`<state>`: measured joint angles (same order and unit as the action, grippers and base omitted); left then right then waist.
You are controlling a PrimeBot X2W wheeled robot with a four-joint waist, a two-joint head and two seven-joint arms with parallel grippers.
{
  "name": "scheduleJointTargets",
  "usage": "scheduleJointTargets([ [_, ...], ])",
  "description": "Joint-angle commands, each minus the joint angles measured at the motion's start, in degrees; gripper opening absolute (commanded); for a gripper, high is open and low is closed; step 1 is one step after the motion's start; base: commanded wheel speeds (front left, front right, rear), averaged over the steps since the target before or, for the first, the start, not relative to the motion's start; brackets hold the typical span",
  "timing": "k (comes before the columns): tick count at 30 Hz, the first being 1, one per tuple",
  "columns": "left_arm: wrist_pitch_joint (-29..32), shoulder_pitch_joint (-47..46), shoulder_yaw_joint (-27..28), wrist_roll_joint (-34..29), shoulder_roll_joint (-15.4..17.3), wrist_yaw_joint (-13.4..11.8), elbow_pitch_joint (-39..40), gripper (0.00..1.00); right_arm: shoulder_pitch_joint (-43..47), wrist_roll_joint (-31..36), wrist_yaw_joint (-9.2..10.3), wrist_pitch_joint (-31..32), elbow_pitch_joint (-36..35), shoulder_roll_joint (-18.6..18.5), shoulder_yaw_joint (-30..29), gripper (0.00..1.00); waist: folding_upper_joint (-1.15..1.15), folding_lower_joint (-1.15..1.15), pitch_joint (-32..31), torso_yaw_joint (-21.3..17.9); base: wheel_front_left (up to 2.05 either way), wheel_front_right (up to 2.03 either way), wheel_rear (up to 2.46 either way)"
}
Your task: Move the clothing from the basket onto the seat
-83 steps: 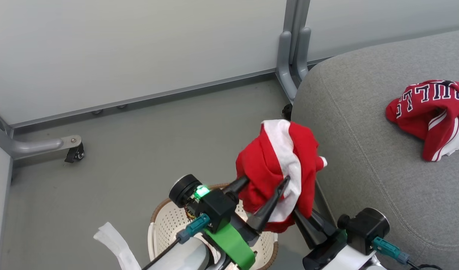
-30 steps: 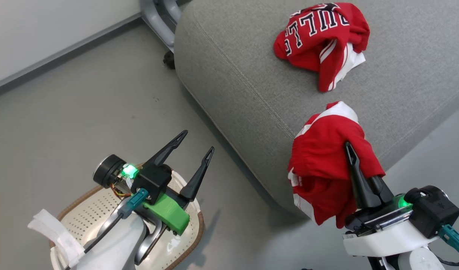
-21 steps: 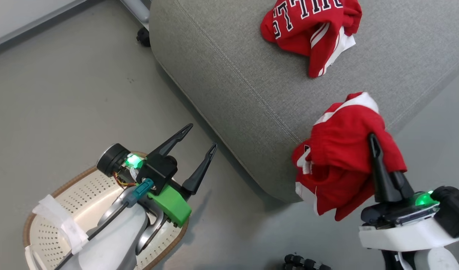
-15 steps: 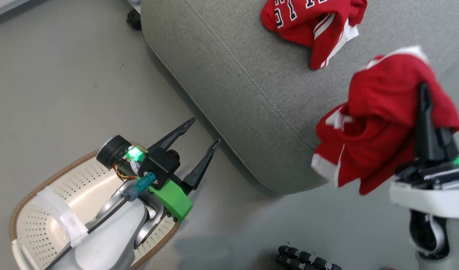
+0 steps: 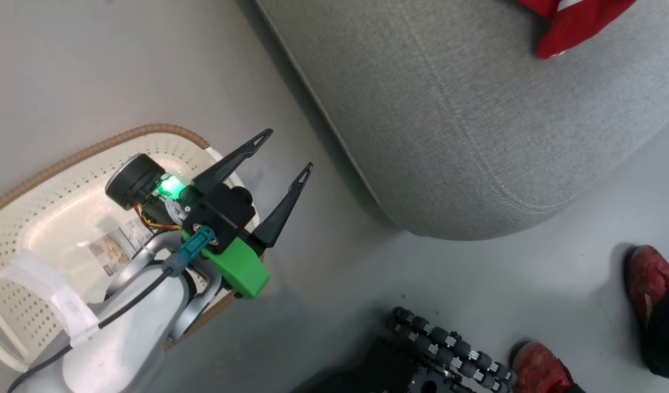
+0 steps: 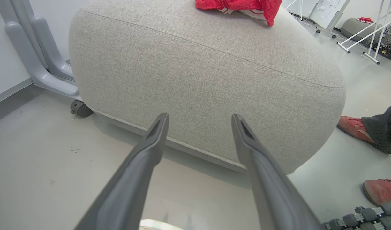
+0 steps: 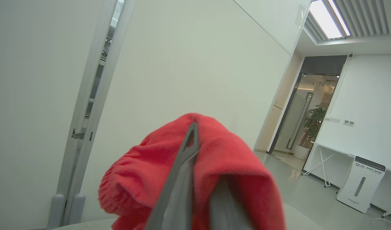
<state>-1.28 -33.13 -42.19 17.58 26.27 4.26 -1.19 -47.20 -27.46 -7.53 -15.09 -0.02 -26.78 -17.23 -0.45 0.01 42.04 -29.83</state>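
Left jaws stand wide apart and empty at ctr-left of head view, fingers aimed to the upper right, toward the seat, arm overlapping the basket at its right rim. Right jaws are pinched shut on a red garment and point up at a white wall in rt wrist view. The cloth drapes over the tips and falls to both sides, its lower edge out of frame.

A 2nd garment lies on the seat top along the top edge of left wrist view, long axis left-right. In head view it is cropped at the upper right corner.

The seat's rounded edge cuts diagonally from top ctr to lower right of head view. A strip of bare floor parts it from the basket, w/ more open floor at upper left. A paper label shows on the basket's bottom.

Lower right is tighter: a person's red shoes and black ribbed rollers sit near the seat's corner.
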Motion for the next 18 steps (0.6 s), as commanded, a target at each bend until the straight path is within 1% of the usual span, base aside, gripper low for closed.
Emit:
scheduleJointTargets([
  [1, 0.54, -1.60, 0.32, -0.33, 0.57, -0.29, 0.97, 1.00, -2.33, -0.17, 0.08, -0.12, 2.54, -1.09, 0.51, 0.00, 0.45, -0.01, 7.27, 4.19, 0.00, 0.00, 0.00],
  [3, 1.03, -1.95, 0.25, -0.69, 0.87, -0.52, 1.93, 1.00, -4.70, -0.63, 0.08, -0.11, 6.64, -1.62, 1.30, 0.00, 0.45, -0.01, 8.55, 4.90, 0.00, 0.00, 0.00],
  [6, 1.33, -2.52, 0.23, -1.17, 1.00, -0.81, 2.59, 1.00, -6.65, -2.32, 0.08, -0.12, 12.60, -0.77, 3.51, 0.00, 0.45, -0.01, 9.88, 5.89, 0.00, 0.00, 0.00],
  [10, 1.16, -2.53, 0.37, -1.33, 0.84, -1.64, 1.95, 1.00, -8.22, -6.22, 0.08, -0.12, 20.90, 2.97, 5.53, 0.00, 0.45, -0.01, 9.91, 6.70, 0.00, 0.00, 0.00],
  [12, 0.82, -2.36, 0.34, -1.07, 0.49, -1.85, 1.65, 1.00, -8.62, -6.97, 0.08, -0.13, 23.68, 3.76, 6.18, 0.00, 0.45, -0.01, 9.50, 6.92, 0.00, 0.00, 0.00],
  [14, 0.66, -2.34, 0.13, -0.96, 0.16, -1.94, 1.33, 1.00, -8.41, -5.93, 0.08, -0.12, 24.76, 4.75, 6.30, 0.02, 0.45, -0.01, 8.86, 7.04, 0.00, 0.00, 0.00],
  [15, 0.52, -2.35, 0.08, -0.92, 0.03, -2.10, 1.05, 1.00, -7.82, -5.65, 0.08, -0.12, 25.03, 5.97, 5.83, 0.07, 0.45, -0.01, 8.36, 7.08, 0.00, 0.00, 0.00],
  [16, 0.36, -2.29, 0.12, -0.75, -0.14, -2.19, 0.78, 1.00, -7.20, -5.50, 0.08, -0.12, 25.00, 6.92, 5.43, 0.30, 0.45, -0.01, 7.88, 7.07, 0.00, 0.00, 0.00],
  [17, 0.05, -2.20, 0.05, -0.83, -0.19, -2.33, 0.33, 1.00, -6.14, -4.77, 0.08, -0.12, 24.58, 7.66, 5.19, 0.84, 0.45, -0.01, 7.07, 7.03, 0.00, 0.00, 0.00],
  [18, -0.32, -2.06, 0.07, -0.81, -0.48, -2.53, -0.08, 1.00, -5.06, -3.55, 0.08, -0.12, 23.60, 8.12, 4.14, 1.00, 0.45, -0.01, 6.26, 7.01, 0.00, 0.00, 0.00],
])
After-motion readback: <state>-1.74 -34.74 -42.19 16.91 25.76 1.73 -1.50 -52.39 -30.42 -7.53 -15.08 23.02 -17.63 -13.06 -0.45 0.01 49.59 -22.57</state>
